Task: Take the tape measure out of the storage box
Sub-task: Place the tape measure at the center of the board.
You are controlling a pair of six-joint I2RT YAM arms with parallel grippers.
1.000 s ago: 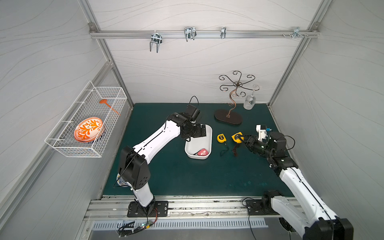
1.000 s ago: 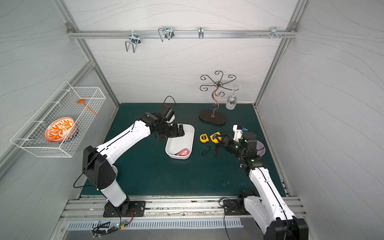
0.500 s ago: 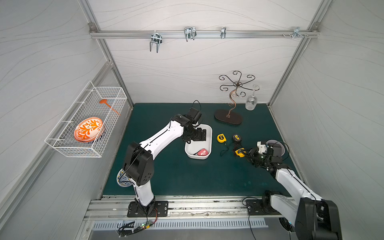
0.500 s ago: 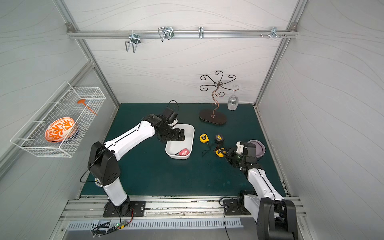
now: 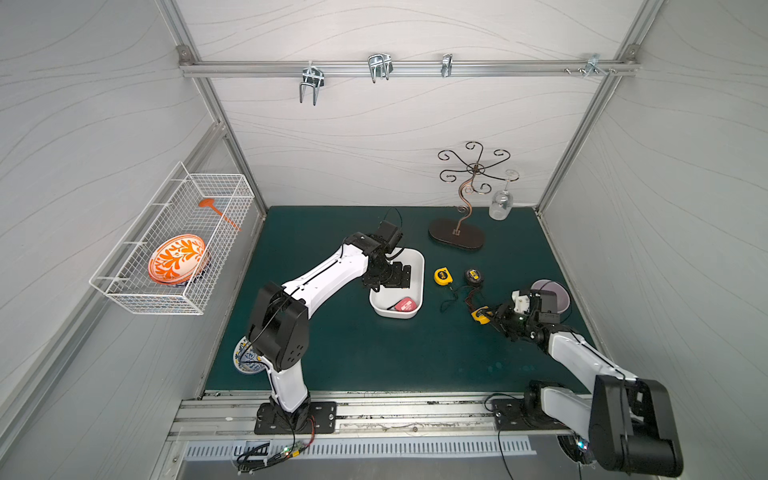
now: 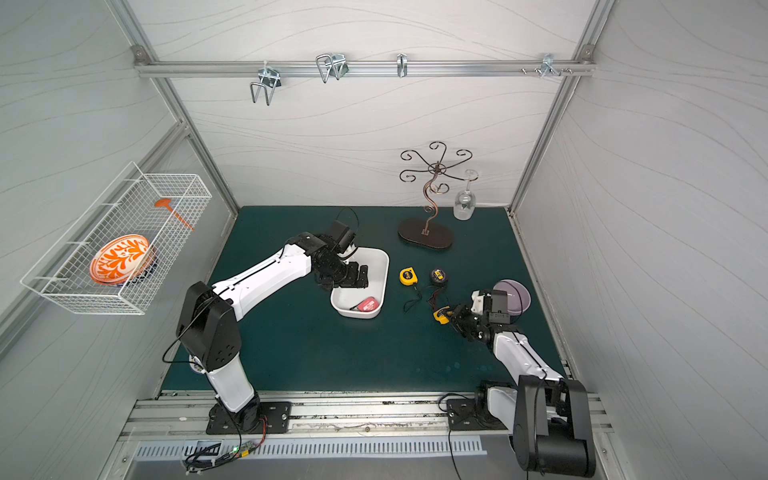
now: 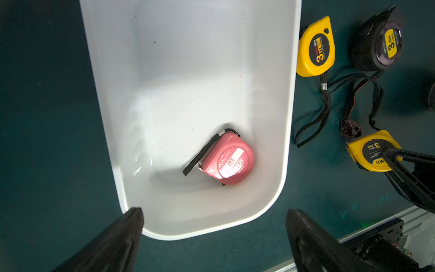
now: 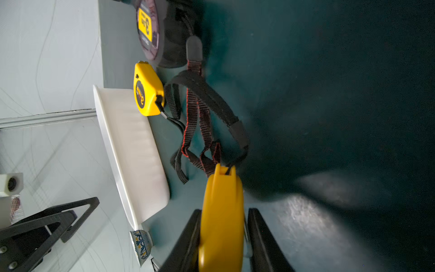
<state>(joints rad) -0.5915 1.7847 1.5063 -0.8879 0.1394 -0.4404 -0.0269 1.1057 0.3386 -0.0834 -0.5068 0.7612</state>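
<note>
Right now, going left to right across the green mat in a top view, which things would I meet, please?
Patterned plate → storage box → free yellow tape → black tape → purple dish. The gripped yellow tape overlaps the black one, so it is left out.

White wavy-lined wall panels are enclosing the cell on three sides. A dark green table is sitting under even light. An aluminium rail with hooks is spanning the back wall; a wire basket is hanging on a side wall.
</note>
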